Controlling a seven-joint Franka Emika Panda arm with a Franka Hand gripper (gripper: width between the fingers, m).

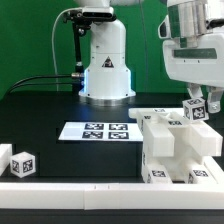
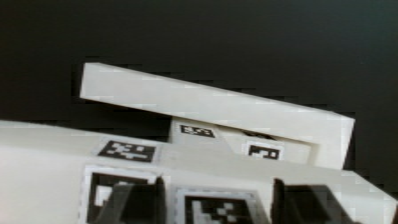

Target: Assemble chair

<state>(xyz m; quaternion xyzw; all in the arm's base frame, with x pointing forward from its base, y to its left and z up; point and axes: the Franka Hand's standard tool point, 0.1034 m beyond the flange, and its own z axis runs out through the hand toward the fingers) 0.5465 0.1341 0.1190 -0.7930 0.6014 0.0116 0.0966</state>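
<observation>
At the bench's front left corner in the exterior view lies a small cube [image 1: 22, 164] with a tag facing the camera. A second white block [image 1: 3, 158] just beside it is cut off by the picture's edge. A white rail [image 1: 70, 190] runs along the front edge. Near the middle of the bench the marker board [image 1: 100, 131] lies flat, and the arm's base [image 1: 105, 70] stands behind it toward the back edge. The chair [image 1: 175, 150], a blocky white stack of parts, sits at the front right corner. The gripper [image 1: 198, 100] hangs over the chair's back right part, its tips at a tagged piece [image 1: 197, 110] on top. The tips clamp that piece. The wrist view shows a tilted white panel [image 2: 205, 100] above tagged white parts [image 2: 125, 152], close up and blurred.
</observation>
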